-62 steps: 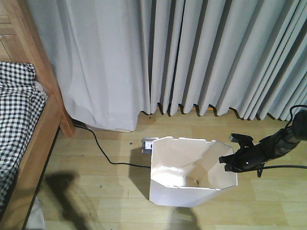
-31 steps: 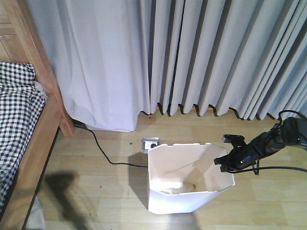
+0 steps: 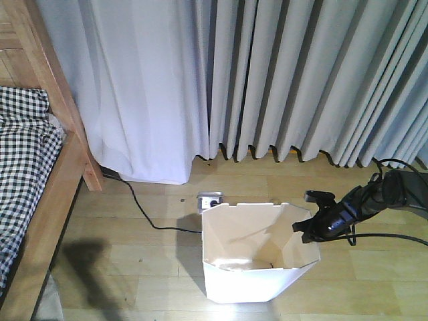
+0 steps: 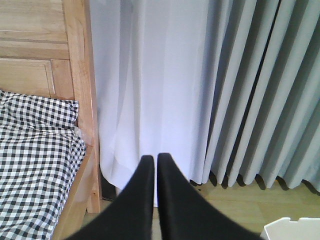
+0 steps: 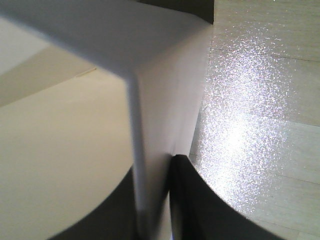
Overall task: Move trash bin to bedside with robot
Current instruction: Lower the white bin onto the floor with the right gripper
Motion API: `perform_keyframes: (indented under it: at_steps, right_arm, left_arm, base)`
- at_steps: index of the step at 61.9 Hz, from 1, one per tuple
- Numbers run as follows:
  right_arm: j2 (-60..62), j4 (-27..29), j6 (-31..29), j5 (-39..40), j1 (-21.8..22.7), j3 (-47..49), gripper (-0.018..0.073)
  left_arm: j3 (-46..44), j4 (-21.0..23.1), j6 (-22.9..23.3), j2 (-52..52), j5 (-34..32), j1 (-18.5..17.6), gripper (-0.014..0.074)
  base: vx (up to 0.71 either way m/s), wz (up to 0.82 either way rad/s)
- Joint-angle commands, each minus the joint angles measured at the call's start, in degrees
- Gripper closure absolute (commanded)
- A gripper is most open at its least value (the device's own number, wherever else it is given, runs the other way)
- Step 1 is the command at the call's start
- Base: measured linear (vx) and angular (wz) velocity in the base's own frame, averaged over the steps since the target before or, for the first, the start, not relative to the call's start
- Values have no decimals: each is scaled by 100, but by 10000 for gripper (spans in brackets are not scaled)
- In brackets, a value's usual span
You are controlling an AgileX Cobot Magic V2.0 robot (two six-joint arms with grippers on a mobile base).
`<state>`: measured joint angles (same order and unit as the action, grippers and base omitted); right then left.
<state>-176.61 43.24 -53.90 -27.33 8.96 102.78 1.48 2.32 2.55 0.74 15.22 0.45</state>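
Front-facing view: white trash bin [image 3: 257, 257] upright on pale wooden floor, in front of grey curtains [image 3: 267, 80]; right gripper [image 3: 309, 227] of the slim black robot arm [image 3: 364, 204] clamped on the bin's right rim, one finger inside the wall and one outside. Small white floor socket [image 3: 210, 200] just behind the bin, black cable [image 3: 144, 210] running along the floor from near the bed to behind the bin; bed [image 3: 40, 174] with reddish-brown frame and checked bedding well apart from the bin, at the far left.

Left wrist view: left gripper [image 4: 151, 167] closed on nothing, fingers pressed together, held high and clear of the bin; only a corner of the bin's rim visible at bottom right; bed frame and checked bedding [image 4: 35, 165] far from that corner.

Right wrist view: thin bin wall pinched between the dark fingers [image 5: 187, 195]; cream interior on one side of the wall, sunlit floor on the other.

Risks, as judgement: single-point grip on thin plastic likely to flex or slip; dragging may tip the bin; bin base may snag the cable or socket on the way to the bedside.
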Motion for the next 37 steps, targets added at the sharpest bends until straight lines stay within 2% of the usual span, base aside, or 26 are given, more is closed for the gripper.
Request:
perform_keyframes:
  at_steps: [1,37]
  right_arm:
    - [448,313,8,-592,1,142,492]
    - [266,283,8,-154,1,142,437]
  left_arm:
    - [67,24,35,78,-395,2,602]
    - [67,24,35,78,-395,2,602]
  base:
    - [0,0]
    - [0,0]
